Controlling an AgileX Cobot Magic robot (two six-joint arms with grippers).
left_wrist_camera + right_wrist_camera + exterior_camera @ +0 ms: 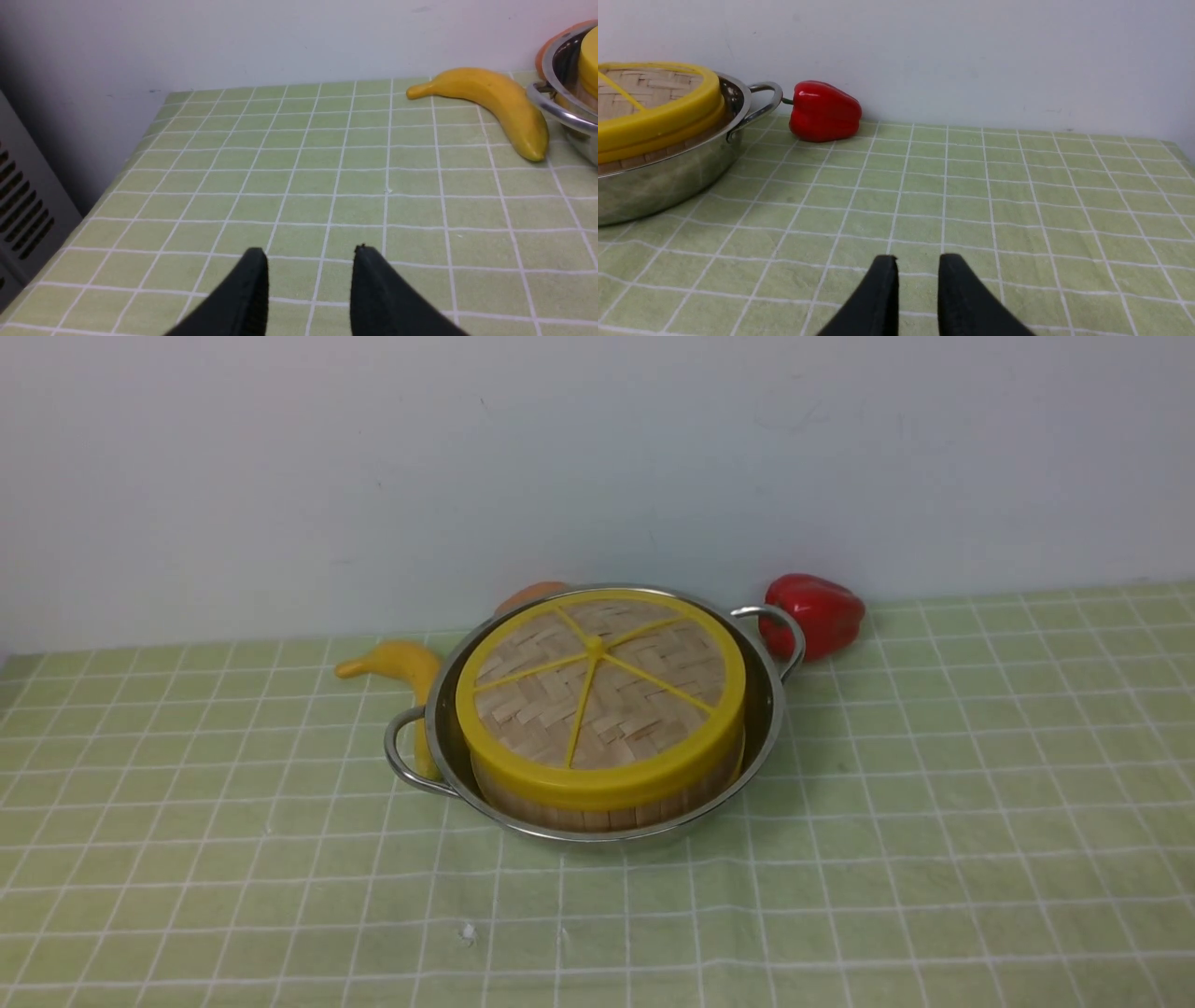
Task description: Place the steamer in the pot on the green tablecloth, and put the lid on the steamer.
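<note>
The shiny steel pot [773, 714] stands on the green tablecloth [934, 803] near the back wall. The bamboo steamer [597, 817] sits inside it, with only its slatted side showing. The woven lid [597, 681] with its yellow rim and spokes lies flat on the steamer. Neither gripper shows in the front view. In the left wrist view my left gripper [310, 252] is open and empty over bare cloth, well away from the pot [560, 116]. In the right wrist view my right gripper [918, 257] is narrowly open and empty, apart from the pot [668, 177] and lid [658, 116].
A yellow banana [401, 663] lies against the pot's left handle. A red pepper [812, 611] sits beside the right handle at the wall. Something orange [532, 595] peeks out behind the pot. A grey vented panel [18, 210] stands past the table's left edge.
</note>
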